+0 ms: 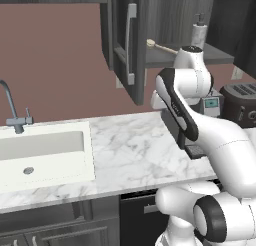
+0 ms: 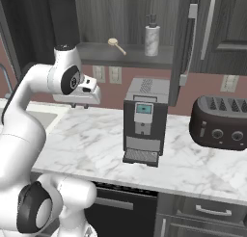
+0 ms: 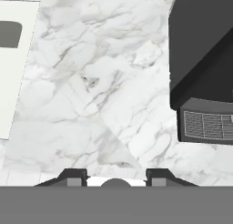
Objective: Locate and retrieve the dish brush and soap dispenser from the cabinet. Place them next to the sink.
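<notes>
The cabinet (image 1: 120, 45) is seen with its door swung open, the long silver bar handle (image 1: 131, 44) facing outward in the left base view. On its single shelf (image 2: 130, 55) the dish brush (image 2: 116, 45) is laid flat, its round pale head toward the left and its thin handle angled toward the soap dispenser (image 2: 152, 37), which is stood upright just beside it, to the right in the right base view. The end effector (image 3: 115, 175) is held well below that shelf, above the marbled tabletop (image 3: 100, 91), with its camera pointed straight down; both objects are therefore located above it and apart from it, with nothing touched. Its two dark fingertips (image 3: 73, 176) are shown spread apart at the bottom of the hand view, and nothing is held between them. In the right base view the hand (image 2: 79, 94) is seen to the left of the coffee machine (image 2: 144, 120), whose drip grille (image 3: 207, 126) is visible at the right of the hand view. The sink (image 1: 42, 152) is set into the tabletop to the left, with its curved grey faucet (image 1: 12, 110) behind the basin; its white edge is seen at the left of the hand view. A dark toaster (image 2: 219, 121) is placed on the tabletop to the right of the coffee machine.
</notes>
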